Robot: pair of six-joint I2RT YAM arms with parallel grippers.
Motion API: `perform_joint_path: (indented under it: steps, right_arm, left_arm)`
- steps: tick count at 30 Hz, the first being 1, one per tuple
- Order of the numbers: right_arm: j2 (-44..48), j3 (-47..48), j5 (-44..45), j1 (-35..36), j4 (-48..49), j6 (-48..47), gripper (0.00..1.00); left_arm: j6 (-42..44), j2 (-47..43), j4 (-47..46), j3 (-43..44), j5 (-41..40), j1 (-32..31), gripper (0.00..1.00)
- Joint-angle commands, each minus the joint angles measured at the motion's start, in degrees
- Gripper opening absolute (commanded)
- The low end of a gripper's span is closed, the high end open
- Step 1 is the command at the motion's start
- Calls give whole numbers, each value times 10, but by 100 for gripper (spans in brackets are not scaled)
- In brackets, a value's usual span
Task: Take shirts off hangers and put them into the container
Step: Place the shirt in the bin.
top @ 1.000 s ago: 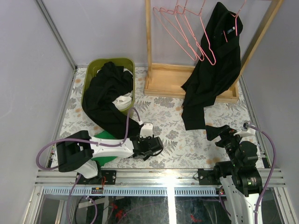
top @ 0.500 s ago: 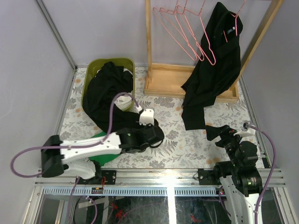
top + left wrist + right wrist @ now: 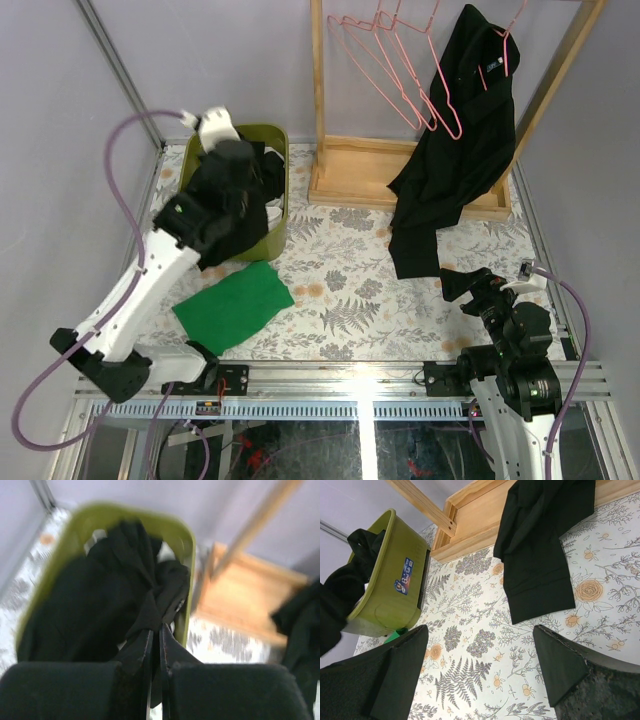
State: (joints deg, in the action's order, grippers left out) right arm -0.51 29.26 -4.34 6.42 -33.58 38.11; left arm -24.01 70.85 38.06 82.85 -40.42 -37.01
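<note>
Jaws pinched on a fold of a black shirt, the left gripper holds it over the olive container directly below, apparently to drop it in, while the right gripper, jaws spread and empty, faces the hung black shirt ahead.

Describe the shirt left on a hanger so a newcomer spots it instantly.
Find the wooden rack at the back of the table. At its rail's right end a black shirt hangs from a pink hanger, its tail reaching the table. The hangers left of it are bare, and the other black shirt sits in the olive basket.
</note>
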Motion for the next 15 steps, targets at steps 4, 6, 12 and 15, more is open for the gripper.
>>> perform_joint_path:
  steps: [4, 6, 12, 15]
  right_arm:
    - [5, 1, -20, -1, 18, 4, 93]
    - [5, 2, -21, -1, 17, 4, 94]
    - [5, 2, -24, -1, 17, 3, 94]
    - [5, 0, -26, -1, 18, 3, 94]
  left_arm:
    - [124, 162, -28, 346, 72, 133, 0]
    - [113, 213, -13, 423, 86, 150, 0]
    - [87, 241, -78, 308, 121, 171, 0]
    - [52, 256, -76, 213, 163, 188, 0]
